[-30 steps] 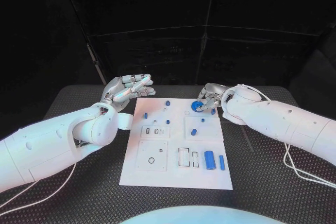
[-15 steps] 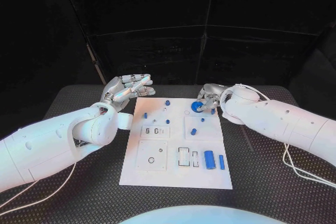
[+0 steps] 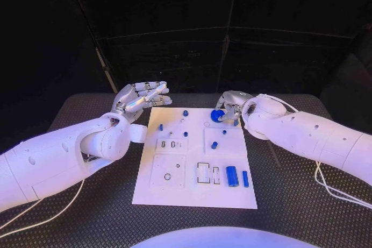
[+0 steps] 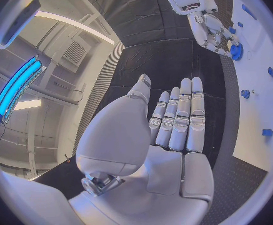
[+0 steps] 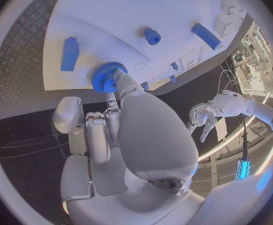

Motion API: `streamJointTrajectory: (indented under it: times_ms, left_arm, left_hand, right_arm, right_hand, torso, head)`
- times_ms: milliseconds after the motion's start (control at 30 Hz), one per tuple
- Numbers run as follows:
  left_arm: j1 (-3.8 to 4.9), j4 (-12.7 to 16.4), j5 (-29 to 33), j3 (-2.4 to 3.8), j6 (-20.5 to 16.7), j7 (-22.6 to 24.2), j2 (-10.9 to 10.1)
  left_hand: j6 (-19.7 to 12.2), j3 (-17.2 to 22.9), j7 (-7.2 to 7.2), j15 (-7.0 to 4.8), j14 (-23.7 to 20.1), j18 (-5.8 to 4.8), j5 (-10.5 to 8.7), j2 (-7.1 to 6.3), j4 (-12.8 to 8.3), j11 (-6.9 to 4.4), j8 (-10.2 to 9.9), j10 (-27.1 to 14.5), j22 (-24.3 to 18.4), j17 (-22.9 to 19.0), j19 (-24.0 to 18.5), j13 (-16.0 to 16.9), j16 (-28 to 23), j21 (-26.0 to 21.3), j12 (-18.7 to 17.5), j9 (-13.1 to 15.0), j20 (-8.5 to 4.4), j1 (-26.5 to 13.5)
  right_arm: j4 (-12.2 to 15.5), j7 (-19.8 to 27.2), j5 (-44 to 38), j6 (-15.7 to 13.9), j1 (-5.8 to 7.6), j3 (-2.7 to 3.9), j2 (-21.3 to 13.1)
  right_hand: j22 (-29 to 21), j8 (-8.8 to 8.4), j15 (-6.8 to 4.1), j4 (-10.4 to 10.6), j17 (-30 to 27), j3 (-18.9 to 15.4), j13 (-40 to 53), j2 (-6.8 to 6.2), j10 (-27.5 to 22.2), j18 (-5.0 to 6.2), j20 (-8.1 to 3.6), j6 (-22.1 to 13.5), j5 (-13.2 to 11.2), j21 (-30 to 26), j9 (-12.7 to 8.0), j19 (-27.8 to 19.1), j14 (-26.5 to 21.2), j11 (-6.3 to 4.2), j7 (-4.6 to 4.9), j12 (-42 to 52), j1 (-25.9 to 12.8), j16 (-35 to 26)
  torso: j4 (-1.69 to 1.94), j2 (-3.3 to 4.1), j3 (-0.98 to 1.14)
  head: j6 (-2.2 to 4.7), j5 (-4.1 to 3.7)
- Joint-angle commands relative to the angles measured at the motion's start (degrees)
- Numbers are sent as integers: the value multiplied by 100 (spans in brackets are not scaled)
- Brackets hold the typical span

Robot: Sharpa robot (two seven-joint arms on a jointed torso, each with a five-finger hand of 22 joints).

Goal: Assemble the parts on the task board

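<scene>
— Presently, where is the round toothed blue plastic gear point(image 3: 217, 115)?

— At one o'clock on the flat white task board point(image 3: 194, 197), on the black table point(image 3: 70, 215). Right hand point(image 3: 231, 107) fingers point(image 5: 119, 77) touch its rim; a true grip I cannot tell. Likely light, stiff, slick; take it by the teeth.

— Left hand point(image 3: 142, 99)?

— Fingers point(image 4: 180, 117) straight, together, holding nothing, off the eleven o'clock corner.

— Count?

— One gear; about eight smaller blue pieces, including cylinders.

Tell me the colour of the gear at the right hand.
Blue. The gear shows best in the right wrist view, at the right hand.
</scene>
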Motion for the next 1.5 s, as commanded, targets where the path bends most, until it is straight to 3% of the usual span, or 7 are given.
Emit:
streamJointTrajectory:
  times_ms: [33, 333, 500, 733, 1000, 1333, 1500]
  left_arm:
    - [10, 1, -19, 6, 66, 24, 15]
    - [10, -8, -19, 6, 67, 19, 19]
    - [10, -11, -19, 7, 73, 21, 34]
    - [10, -25, -20, 7, 72, 19, 45]
    - [12, -38, -20, 7, 76, 18, 77]
    - [12, -49, -20, 7, 75, 15, 91]
    - [12, -52, -20, 7, 72, 13, 96]
  left_hand:
    - [-2, 4, 18, 15, 19, 31, -2, 53, -26, -13, -18, -37, -8, 5, 39, -5, -30, -26, -36, -1, 20, 15]
    - [0, 7, 18, 14, 22, 31, -2, 61, -48, -13, -21, -36, -12, 11, 42, -4, -39, -32, -39, 0, 20, 37]
    - [0, -2, 19, 15, 23, 31, -5, 51, -67, -12, -26, -36, -17, 16, 45, -4, -49, -39, -44, 0, 20, 47]
    - [0, -10, 20, 15, 24, 31, -7, 42, -74, -12, -27, -35, -19, 19, 46, -4, -54, -42, -45, 0, 20, 47]
    - [0, -10, 20, 15, 24, 31, -7, 42, -74, -12, -27, -35, -19, 19, 46, -4, -54, -42, -45, 0, 20, 47]
    - [0, -10, 20, 15, 24, 31, -7, 42, -74, -12, -27, -35, -19, 19, 46, -4, -54, -42, -45, 0, 20, 47]
    - [0, -10, 20, 15, 24, 31, -7, 42, -74, -12, -27, -35, -19, 19, 46, -4, -54, -42, -45, 0, 20, 47]
  right_arm:
    - [176, 256, -98, -595, 18, 6, -12]
    - [452, 222, 4, -673, 23, 7, 151]
    - [317, 226, 38, -605, 26, 6, 460]
    - [95, 239, 47, -266, 27, -2, 806]
    - [-174, 283, -4, 44, 28, -158, 1092]
    - [-336, 154, -184, 89, 28, -192, 1254]
    - [-373, 120, -204, -73, 28, -194, 1293]
  right_hand:
    - [8, 58, -45, 6, 1170, 55, 320, 60, 45, -99, -47, 344, 16, 23, 29, -11, 547, -20, -130, 20, -83, 13]
    - [11, 0, -54, 10, 1153, 142, 324, 10, 50, -101, -62, 373, -38, 25, 10, -13, 544, -28, -136, 16, -209, 8]
    - [22, -30, -53, 11, 1138, 173, 321, -8, 48, -103, -63, 369, -58, 30, 3, -7, 541, -26, -132, 12, -257, 4]
    - [28, -78, -48, 12, 1120, 229, 306, -37, 35, -105, -61, 378, -148, 33, -2, -6, 538, -23, -129, -6, -351, -2]
    - [36, -111, -44, 9, 1105, 258, 298, -47, 27, -107, -58, 367, -196, 36, -5, -3, 535, -18, -123, -16, -397, -7]
    - [33, -200, -23, 9, 1079, 295, 241, -107, -22, -108, -43, 310, -223, 34, -12, -9, 530, 6, -94, -71, -518, -16]
    - [25, -320, 13, 28, 1054, 295, 152, -178, -95, -108, -17, 164, -243, 28, -23, -18, 524, 53, -37, -153, -648, -25]
  torso:
    - [12, 0, 0]
    - [8, 2, -1]
    - [34, 15, -3]
    - [21, 18, -3]
    - [31, 15, 3]
    - [16, 9, 8]
    - [12, 11, 11]
  head:
    - [1, 3]
    - [-10, 54]
    - [-20, 62]
    - [-44, 95]
    - [-71, 102]
    - [-89, 124]
    - [-86, 125]
